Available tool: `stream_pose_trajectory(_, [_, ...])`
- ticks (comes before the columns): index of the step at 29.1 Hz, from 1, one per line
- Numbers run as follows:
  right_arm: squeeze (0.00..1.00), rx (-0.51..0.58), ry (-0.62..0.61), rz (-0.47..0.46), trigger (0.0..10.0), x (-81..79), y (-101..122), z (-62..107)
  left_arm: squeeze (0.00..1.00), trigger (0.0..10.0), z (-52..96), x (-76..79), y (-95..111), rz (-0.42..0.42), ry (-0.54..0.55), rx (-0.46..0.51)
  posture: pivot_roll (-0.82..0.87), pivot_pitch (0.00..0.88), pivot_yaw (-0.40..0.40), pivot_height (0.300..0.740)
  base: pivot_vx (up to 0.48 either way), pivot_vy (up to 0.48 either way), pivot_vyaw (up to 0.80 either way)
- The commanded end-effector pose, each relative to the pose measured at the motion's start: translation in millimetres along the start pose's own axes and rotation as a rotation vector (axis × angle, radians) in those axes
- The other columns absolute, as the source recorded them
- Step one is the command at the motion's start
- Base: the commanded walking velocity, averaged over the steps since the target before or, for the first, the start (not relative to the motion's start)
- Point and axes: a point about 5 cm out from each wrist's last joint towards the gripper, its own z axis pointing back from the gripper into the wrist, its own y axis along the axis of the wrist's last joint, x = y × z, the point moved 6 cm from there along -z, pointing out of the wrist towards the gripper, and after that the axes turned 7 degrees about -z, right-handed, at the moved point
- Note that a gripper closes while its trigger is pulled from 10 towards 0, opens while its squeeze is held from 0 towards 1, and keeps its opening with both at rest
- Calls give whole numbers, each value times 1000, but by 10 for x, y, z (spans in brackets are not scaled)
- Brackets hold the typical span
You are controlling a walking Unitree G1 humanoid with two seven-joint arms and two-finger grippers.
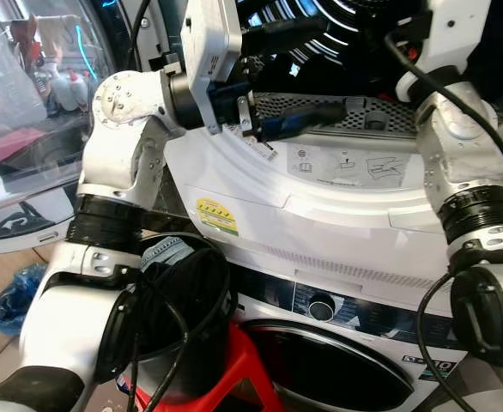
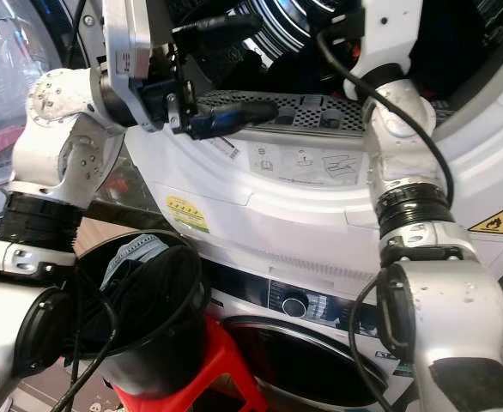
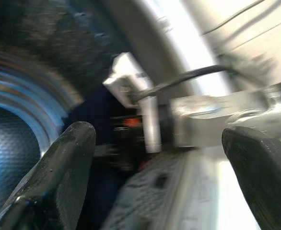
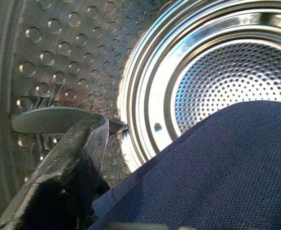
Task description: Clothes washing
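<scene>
While the right arm reaches into the drum, the right end effector grips navy cloth.

The washer is white, with a yellow label on its front and a yellow triangle sticker on the right. Its drum is silver steel, dimpled and dotted with small holes, lit blue inside. A navy cloth of fine weave lies in it. To the near left a black bucket sits on a red stool, holding blue-grey denim. The arms are silver-white with black fingers.
</scene>
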Motion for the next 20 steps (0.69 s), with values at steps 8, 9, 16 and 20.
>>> stream_pose_trajectory(8, [0, 12, 16, -18, 10000, -54, 27, -27, 0, 10000, 152, 327, -13, -76, -149, -149, -63, 10, 136, 740, 0, 0, 0])
stream_pose_trajectory(9, [0, 11, 13, -14, 10000, -43, 26, -25, 0, 10000, 174, 367, -4, -61, -161, -143, -64, 10, 136, 740, 0, 0, 0])
stream_pose_trajectory(16, [0, 13, -14, -17, 10000, 25, 21, -9, 0, 10000, 429, 766, 5, 93, -288, -215, -61, 17, 143, 740, 0, 0, 0])
stream_pose_trajectory(20, [0, 26, -22, -16, 10000, 30, 68, -30, 0, 10000, 738, 1250, -140, 255, -442, -342, -50, 15, 141, 740, 0, 0, 0])
